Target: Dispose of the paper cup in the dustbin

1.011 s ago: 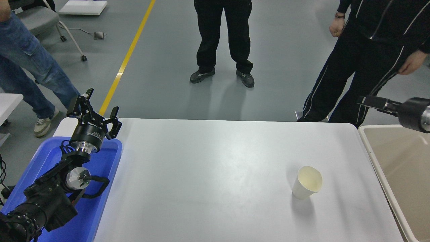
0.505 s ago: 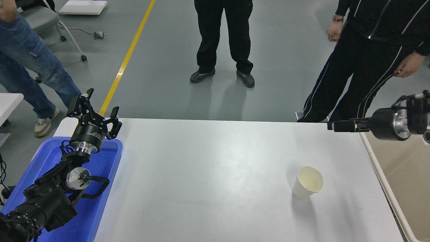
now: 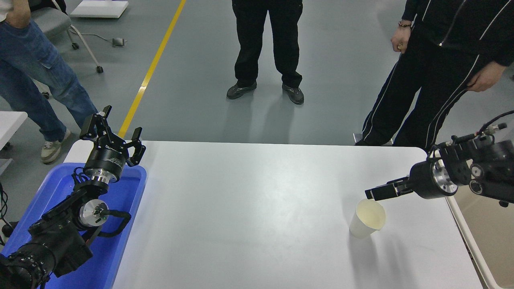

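The right gripper (image 3: 375, 194) is held just above the far rim of the paper cup (image 3: 366, 219), its fingers pointing left; whether they are spread or pressed together cannot be told from this side-on view. No contact with the cup is seen. The cup is stood upright, mouth up, on the white table (image 3: 249, 208), near its right side. The beige dustbin (image 3: 488, 237) is set against the table's right edge. The left gripper (image 3: 114, 138) is parked with fingers spread over the blue tray (image 3: 116, 241). Three people are seen standing beyond the table.
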Controlling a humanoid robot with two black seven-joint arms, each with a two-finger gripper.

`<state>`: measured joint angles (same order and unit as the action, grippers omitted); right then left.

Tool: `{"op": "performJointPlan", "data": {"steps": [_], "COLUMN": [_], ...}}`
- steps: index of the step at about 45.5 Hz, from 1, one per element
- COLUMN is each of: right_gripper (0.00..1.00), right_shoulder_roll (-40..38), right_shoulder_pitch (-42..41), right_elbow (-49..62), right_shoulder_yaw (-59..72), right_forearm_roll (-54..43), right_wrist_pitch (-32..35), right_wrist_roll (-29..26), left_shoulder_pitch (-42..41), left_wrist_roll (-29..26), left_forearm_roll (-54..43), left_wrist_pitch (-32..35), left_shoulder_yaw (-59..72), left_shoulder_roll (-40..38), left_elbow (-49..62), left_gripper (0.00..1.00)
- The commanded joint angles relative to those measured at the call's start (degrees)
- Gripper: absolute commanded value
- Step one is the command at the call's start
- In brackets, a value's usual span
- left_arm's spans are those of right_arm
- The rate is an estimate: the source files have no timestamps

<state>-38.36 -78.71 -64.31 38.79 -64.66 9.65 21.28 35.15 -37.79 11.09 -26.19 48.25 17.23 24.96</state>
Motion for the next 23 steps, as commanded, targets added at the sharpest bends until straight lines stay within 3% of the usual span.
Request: {"op": "performJointPlan", "data": {"steps": [1, 23], "right_gripper": [0.99, 0.95], "right_shoulder_roll": [0.56, 5.57], "right_shoulder_pitch": [3.39, 10.69], "right_elbow": [2.08, 8.67], "right_shoulder_yaw": [-0.21, -1.09], "right_forearm_roll": [0.41, 0.94], "right_wrist_pitch": [-1.29, -5.25], "right_wrist_roll": [-0.01, -0.01], "left_shoulder_pitch": [0.00, 0.00], "left_wrist_roll": [0.00, 0.00], "left_forearm_roll": [-0.01, 0.07], "left_wrist_pitch": [0.00, 0.00], "left_shoulder_yaw": [0.00, 0.00], "left_shoulder_roll": [0.00, 0.00], "left_elbow": [0.00, 0.00], "left_gripper": [1.00, 1.00]}}
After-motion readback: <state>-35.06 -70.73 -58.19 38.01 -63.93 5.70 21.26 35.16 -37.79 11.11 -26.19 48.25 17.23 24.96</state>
